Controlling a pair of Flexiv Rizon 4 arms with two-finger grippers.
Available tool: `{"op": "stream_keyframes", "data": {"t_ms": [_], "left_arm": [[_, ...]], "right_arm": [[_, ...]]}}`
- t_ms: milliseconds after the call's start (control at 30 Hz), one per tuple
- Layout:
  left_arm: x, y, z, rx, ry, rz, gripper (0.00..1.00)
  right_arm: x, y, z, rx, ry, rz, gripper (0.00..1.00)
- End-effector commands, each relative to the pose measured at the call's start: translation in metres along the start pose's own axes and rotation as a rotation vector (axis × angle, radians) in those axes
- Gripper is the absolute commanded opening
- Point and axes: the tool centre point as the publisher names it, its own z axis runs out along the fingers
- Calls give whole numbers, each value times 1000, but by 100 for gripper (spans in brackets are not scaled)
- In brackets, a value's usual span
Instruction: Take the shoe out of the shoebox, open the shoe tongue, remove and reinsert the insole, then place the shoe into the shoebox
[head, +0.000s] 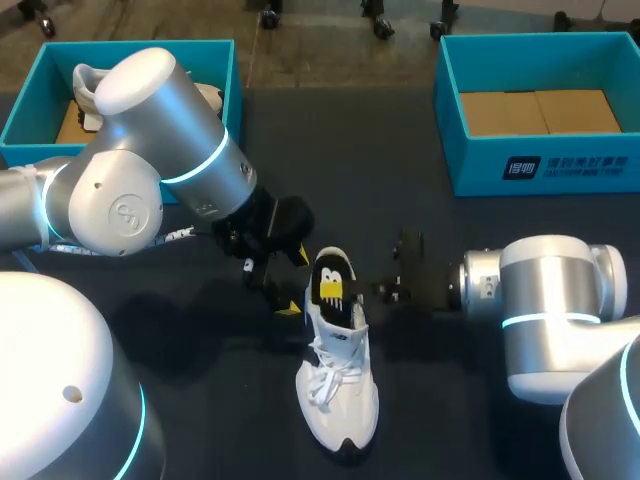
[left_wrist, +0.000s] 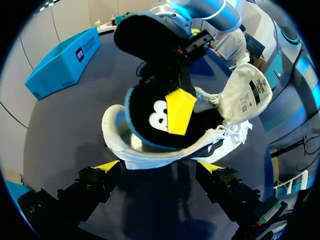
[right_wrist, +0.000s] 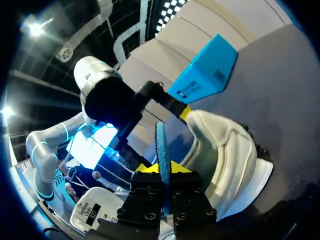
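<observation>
Standing insole (right_wrist: 161, 142) in right end effector (right_wrist: 161, 169)

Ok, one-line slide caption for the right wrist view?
Right end effector shut on the insole, seen edge-on, beside the white shoe, teal shoebox beyond.

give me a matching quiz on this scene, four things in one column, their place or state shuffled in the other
Things:
1. left jaws
2. right jaws
3. white shoe
4. blue box at the right

Place or state:
a. standing on the dark table, outside both boxes
b. shut on the insole
c. has cardboard inside
d. open, beside the shoe's heel

Pairs: 1-d, 2-b, 3-a, 4-c
</observation>
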Motion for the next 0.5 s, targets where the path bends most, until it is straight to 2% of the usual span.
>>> {"op": "stream_keyframes", "data": {"t_ms": [33, 133, 167, 200, 333, 500], "left_arm": [[0, 0, 2, 1, -1, 0, 100], [0, 0, 2, 1, -1, 0, 100], [0, 0, 2, 1, -1, 0, 100], [0, 0, 2, 1, -1, 0, 100], [0, 0, 2, 1, -1, 0, 100], [0, 0, 2, 1, -1, 0, 100]], "right_arm": [[-2, -9, 4, 26, -12, 22, 0], [1, -8, 1, 16, -23, -1, 0], [2, -7, 1, 13, -26, -8, 11], [5, -3, -1, 9, -32, -23, 39], [10, 9, -4, 6, -52, -68, 45], [13, 21, -6, 12, -63, -101, 44]]}}
